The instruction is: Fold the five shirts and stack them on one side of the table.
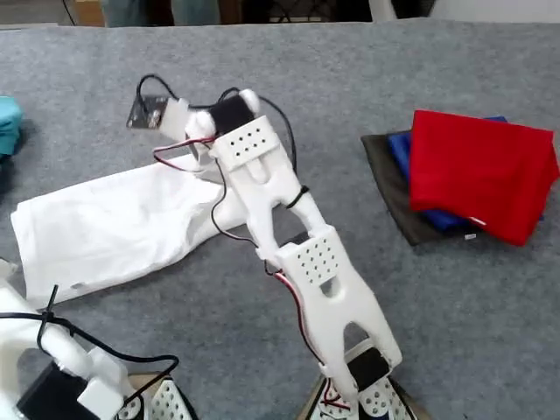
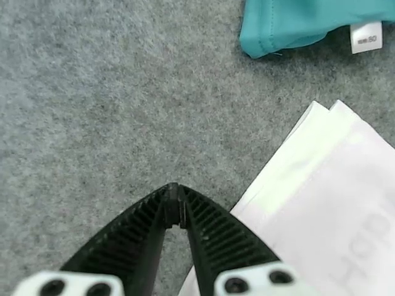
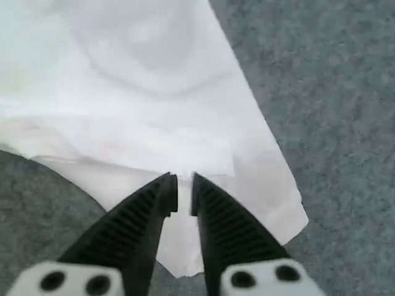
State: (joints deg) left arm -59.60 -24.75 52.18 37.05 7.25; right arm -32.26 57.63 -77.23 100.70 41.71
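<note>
Roughly three of five look done: red shirt [image 1: 481,171], blue [image 1: 401,153] and black [image 1: 385,179] lie stacked at the right. The white shirt [image 1: 114,223], left of centre, seems half folded, and the teal shirt [image 1: 7,122] waits far left. The right gripper [image 3: 184,185] hangs over the white, jaws barely parted and empty. The left gripper [image 2: 174,206] is closed on nothing.

Right arm [image 1: 297,227] seemingly blocks passage between white shirt [image 1: 105,227] and stack [image 1: 477,175].

The table [image 1: 455,332] is viewed from high above; the white shirt [image 1: 114,223] is shared by both close, downward-facing wrist views.
</note>
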